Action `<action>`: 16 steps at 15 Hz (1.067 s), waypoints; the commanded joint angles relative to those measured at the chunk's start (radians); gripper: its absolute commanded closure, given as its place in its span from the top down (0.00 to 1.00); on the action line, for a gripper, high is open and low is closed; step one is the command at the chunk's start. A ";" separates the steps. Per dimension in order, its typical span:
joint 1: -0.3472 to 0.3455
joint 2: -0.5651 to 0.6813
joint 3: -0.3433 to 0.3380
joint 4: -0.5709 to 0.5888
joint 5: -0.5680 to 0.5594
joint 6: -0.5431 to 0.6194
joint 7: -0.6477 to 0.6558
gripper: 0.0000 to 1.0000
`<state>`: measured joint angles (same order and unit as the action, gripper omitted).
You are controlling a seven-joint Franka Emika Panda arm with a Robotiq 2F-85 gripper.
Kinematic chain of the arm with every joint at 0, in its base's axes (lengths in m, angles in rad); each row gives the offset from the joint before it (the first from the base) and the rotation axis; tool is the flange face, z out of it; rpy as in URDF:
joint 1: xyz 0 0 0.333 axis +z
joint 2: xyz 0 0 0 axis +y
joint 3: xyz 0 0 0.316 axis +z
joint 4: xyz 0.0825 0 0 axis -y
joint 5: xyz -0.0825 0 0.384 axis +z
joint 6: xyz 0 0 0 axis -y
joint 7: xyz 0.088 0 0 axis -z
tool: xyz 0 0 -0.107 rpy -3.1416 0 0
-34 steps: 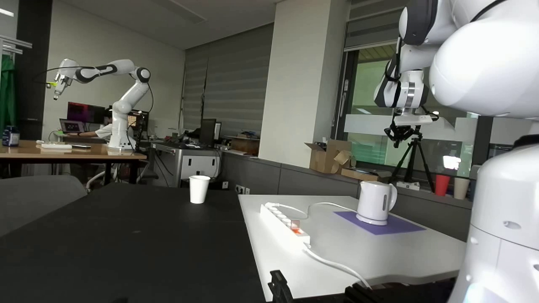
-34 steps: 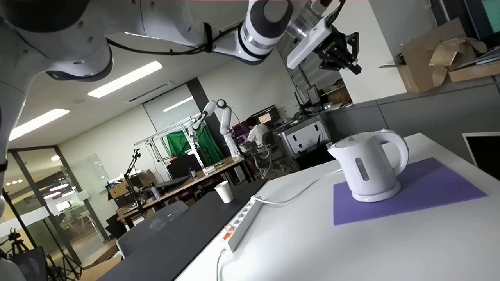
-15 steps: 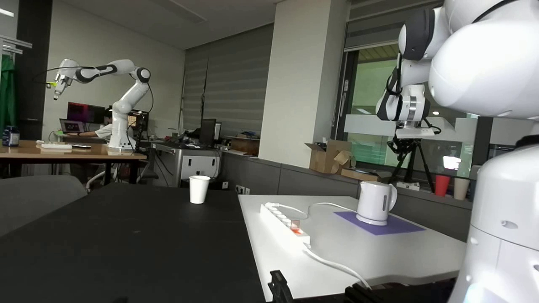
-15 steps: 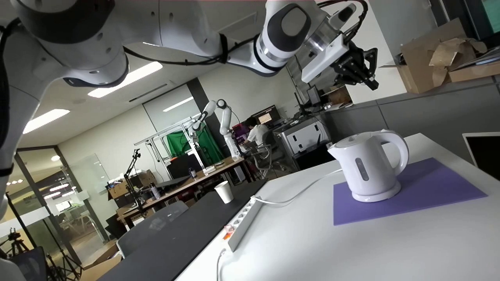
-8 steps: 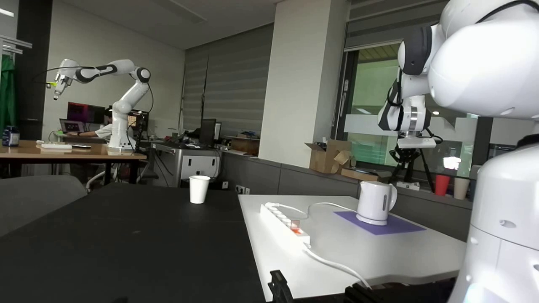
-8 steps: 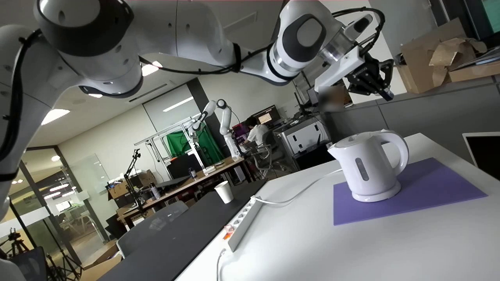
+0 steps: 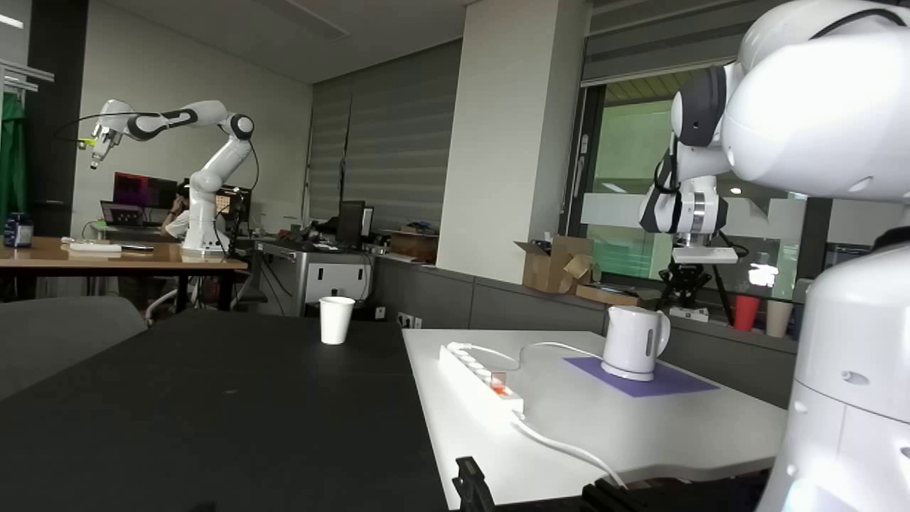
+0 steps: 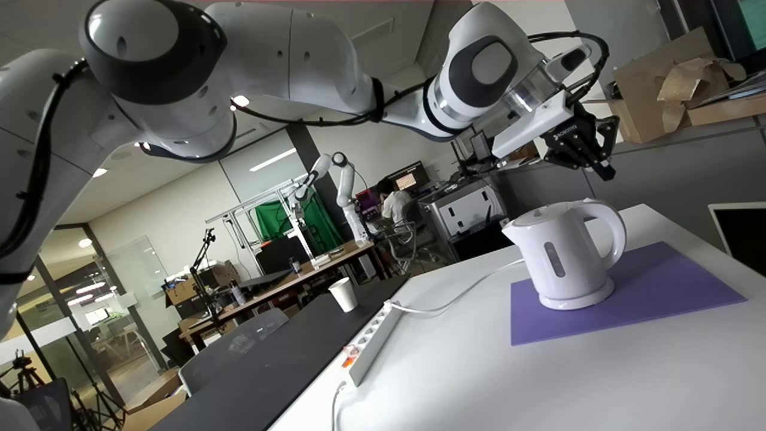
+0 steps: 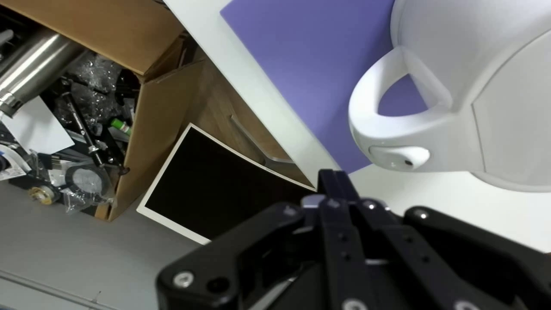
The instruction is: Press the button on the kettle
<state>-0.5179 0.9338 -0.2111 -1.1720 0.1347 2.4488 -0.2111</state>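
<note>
The white kettle (image 7: pixel 629 341) stands upright on a purple mat in both exterior views (image 8: pixel 568 254). In the wrist view the kettle (image 9: pixel 469 47) fills the upper right, its looped handle towards me. A white button-like lever (image 9: pixel 399 157) sits on top of the handle's end, by the lid. My gripper (image 9: pixel 333 174) is shut with its fingertips together and nothing between them. In an exterior view the gripper (image 8: pixel 604 169) hangs above the handle side of the kettle, apart from it. The gripper (image 7: pixel 684 295) also shows above the kettle in an exterior view, its fingertips hard to make out.
A purple mat (image 8: pixel 682 287) lies under the kettle on the white table (image 8: pixel 479 371). A power strip (image 7: pixel 480 380) with a white cord lies at the table's side. A white paper cup (image 7: pixel 335 320) stands on the black table. A cardboard box (image 9: pixel 150 99) and black panel (image 9: pixel 228 185) lie beyond the edge.
My gripper has moved down and closer to the kettle, towards its handle side. The kettle, mat and power strip have not moved.
</note>
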 commanded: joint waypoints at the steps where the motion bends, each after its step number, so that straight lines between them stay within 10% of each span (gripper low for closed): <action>1: -0.014 0.046 0.005 0.096 -0.030 -0.073 0.040 0.00; 16: -0.004 0.026 0.000 0.045 -0.013 -0.045 0.001 0.01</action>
<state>-0.5218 0.9594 -0.2107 -1.1273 0.1214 2.4041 -0.2097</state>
